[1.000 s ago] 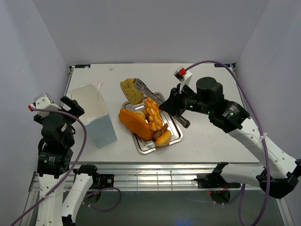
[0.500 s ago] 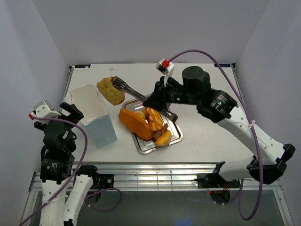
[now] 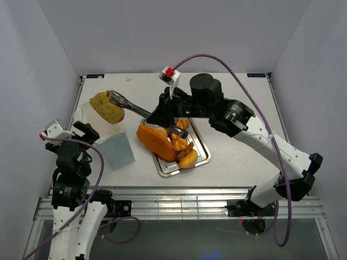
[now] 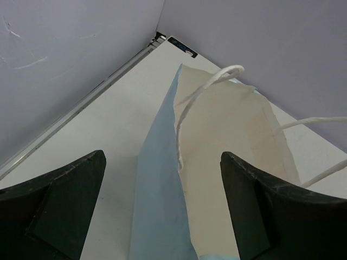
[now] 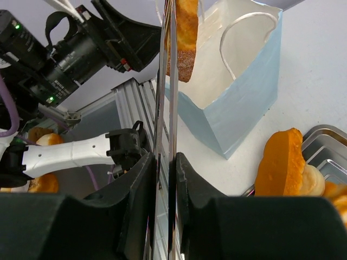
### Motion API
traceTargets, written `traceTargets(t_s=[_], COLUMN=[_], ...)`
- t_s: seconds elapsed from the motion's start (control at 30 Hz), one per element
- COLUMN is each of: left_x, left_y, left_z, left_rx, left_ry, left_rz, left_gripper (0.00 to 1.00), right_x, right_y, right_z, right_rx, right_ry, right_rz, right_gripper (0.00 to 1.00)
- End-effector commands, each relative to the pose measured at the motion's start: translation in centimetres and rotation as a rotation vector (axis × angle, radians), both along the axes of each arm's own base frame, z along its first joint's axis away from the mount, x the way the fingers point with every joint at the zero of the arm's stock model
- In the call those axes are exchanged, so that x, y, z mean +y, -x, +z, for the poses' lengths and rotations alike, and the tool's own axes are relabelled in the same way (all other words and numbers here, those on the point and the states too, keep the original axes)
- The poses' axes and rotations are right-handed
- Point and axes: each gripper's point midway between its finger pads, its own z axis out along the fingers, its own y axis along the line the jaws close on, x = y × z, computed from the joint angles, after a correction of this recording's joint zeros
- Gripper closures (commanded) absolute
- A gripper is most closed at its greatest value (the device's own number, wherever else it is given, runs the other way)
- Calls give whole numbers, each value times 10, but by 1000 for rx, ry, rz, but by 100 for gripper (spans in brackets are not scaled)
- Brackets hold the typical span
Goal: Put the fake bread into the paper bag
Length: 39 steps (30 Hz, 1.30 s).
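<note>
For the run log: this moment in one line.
right claw: shut on tongs | tongs: bread over paper bag | left claw: open, by bag | tray: more pastries

Even, bright light is cast from above — only soft, short shadows are thrown beside the paper bag point(image 3: 116, 151) and the silver tray point(image 3: 199, 150). Glare is caught along the steel tongs point(image 5: 164, 135). In both wrist views the near dark fingers point(image 4: 59, 211) are rendered blurred and enlarged — the background is sharp.
</note>
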Motion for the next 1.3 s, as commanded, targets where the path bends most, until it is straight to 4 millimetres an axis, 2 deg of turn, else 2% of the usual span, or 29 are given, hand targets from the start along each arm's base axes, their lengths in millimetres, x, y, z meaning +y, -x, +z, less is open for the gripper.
traceTargets(t_s=[0.0, 0.23, 0.47, 0.77, 0.83, 1.0, 1.27], left_x=[1, 2, 1, 3, 2, 1, -1], left_y=[3, 9, 7, 12, 11, 11, 11], left_z=[8, 9, 6, 7, 6, 6, 7], left_rx=[-61, -97, -102, -123, -122, -126, -132], left_ry=[12, 5, 3, 8, 7, 9, 9], left_rz=[10, 6, -1, 9, 7, 0, -14], left_gripper=[3, 4, 5, 5, 6, 6, 6], right_x=[15, 40, 51, 60, 62, 67, 71], right_y=[-4, -14, -18, -23, -24, -22, -20], right_z=[30, 16, 6, -11, -13, -13, -8], right_rx=[-30, 15, 39, 71, 75, 84, 84], right_ry=[-99, -84, -71, -39, -38, -39, -45], right_rz=[14, 28, 29, 26, 27, 38, 47], right_gripper=[92, 92, 92, 81, 73, 64, 60])
